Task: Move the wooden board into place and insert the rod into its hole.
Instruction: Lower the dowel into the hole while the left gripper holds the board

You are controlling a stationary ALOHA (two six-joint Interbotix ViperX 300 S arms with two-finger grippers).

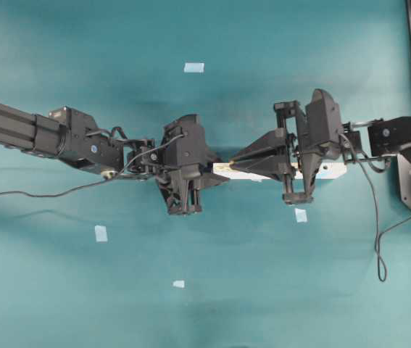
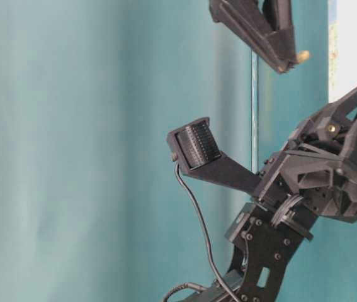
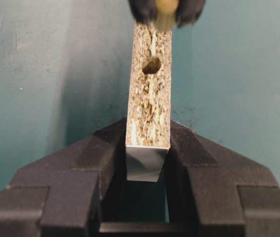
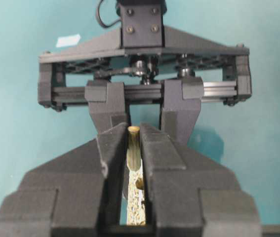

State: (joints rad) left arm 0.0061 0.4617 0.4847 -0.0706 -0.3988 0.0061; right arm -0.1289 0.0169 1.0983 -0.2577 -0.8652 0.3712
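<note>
On the teal worktop (image 1: 82, 304) the long pale speckled wooden board (image 3: 149, 98), stiff and light, sits clamped at its end by the left pincer (image 3: 147, 163), while the right pincer (image 4: 135, 148) pinches the tiny beige wooden rod (image 4: 134, 143) near the board's hole (image 3: 151, 64)

hole (image 3: 151, 65) unobstructed, rod (image 3: 165, 10) just beyond

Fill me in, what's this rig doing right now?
Two-arm peg insertion, mid-way. The left hand is shut on one end of the wooden board, holding its speckled edge with the hole facing up. The right hand is shut on the rod, which sticks out past its fingertips and sits over the board just beyond the hole, not yet in it. Pale-blue tape squares lie on the teal table.
</note>
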